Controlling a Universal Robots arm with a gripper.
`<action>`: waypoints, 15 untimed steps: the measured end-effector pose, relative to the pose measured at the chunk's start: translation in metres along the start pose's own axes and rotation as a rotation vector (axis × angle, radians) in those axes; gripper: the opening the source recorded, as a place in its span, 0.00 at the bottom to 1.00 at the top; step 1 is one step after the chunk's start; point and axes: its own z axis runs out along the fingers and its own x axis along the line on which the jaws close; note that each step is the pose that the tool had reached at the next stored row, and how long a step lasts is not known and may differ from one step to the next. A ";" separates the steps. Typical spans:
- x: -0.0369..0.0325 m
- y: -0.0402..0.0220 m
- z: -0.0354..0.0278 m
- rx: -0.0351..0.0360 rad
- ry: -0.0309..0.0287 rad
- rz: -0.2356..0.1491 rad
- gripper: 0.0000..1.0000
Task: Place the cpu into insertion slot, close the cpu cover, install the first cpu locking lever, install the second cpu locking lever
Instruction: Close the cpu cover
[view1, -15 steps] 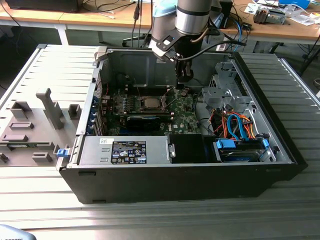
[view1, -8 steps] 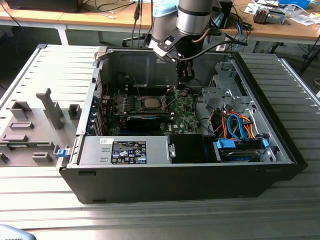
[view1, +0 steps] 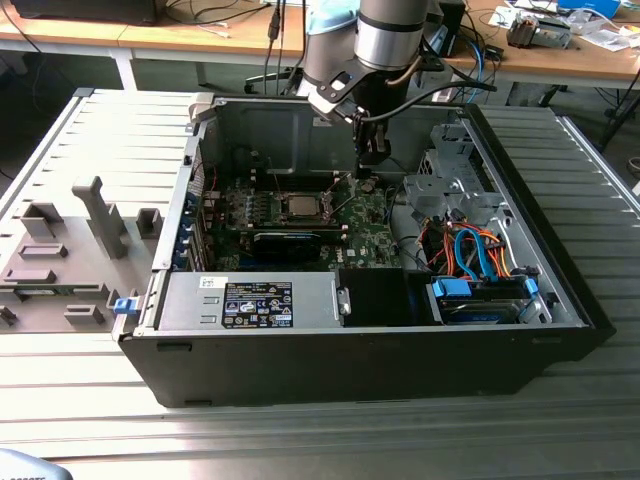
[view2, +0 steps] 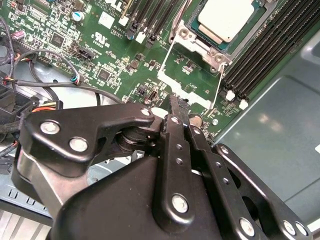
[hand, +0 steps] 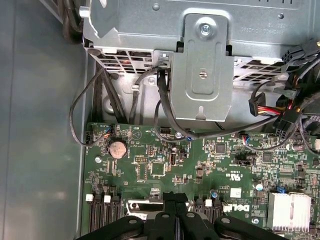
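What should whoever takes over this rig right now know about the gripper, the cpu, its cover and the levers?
Gripper: fingers look shut, with the tip close to the free edge of the cpu cover. Whether it pinches that edge cannot be told.
cpu: lying in the insertion slot.
Done: cpu placed.
Not yet done: the cpu cover lies swung open beside the slot, with green board showing through its window. It needs closing, and both locking levers need latching.
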 end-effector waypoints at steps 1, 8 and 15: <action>0.0000 0.0002 0.0000 0.0000 0.0000 0.000 0.11; -0.0001 0.0015 0.0001 0.0000 0.0000 0.000 0.11; -0.0002 0.0029 0.0002 0.0000 -0.0001 0.000 0.11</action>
